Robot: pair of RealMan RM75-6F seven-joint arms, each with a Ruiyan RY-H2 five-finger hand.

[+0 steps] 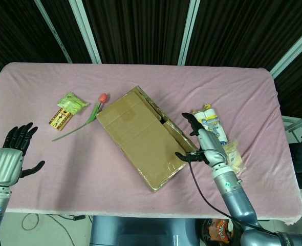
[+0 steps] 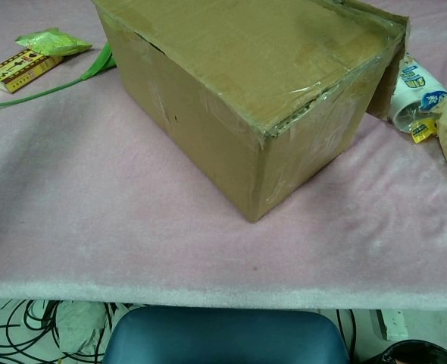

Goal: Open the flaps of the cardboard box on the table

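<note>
The brown cardboard box [image 1: 143,136] lies at an angle in the middle of the pink table, its top flaps folded down and taped; the chest view shows the box [image 2: 246,83] close up. My right hand [image 1: 203,142] hovers at the box's right edge with fingers spread and holds nothing; its thumb reaches toward the flap edge. My left hand [image 1: 10,156] is raised at the table's left edge, far from the box, fingers spread and empty. Neither hand shows in the chest view.
A tulip [image 1: 87,119], a green packet [image 1: 72,102] and a small patterned box [image 1: 61,118] lie left of the cardboard box. A white wrapped roll pack [image 1: 211,128] and a snack bag [image 1: 234,156] lie to its right, beside my right arm.
</note>
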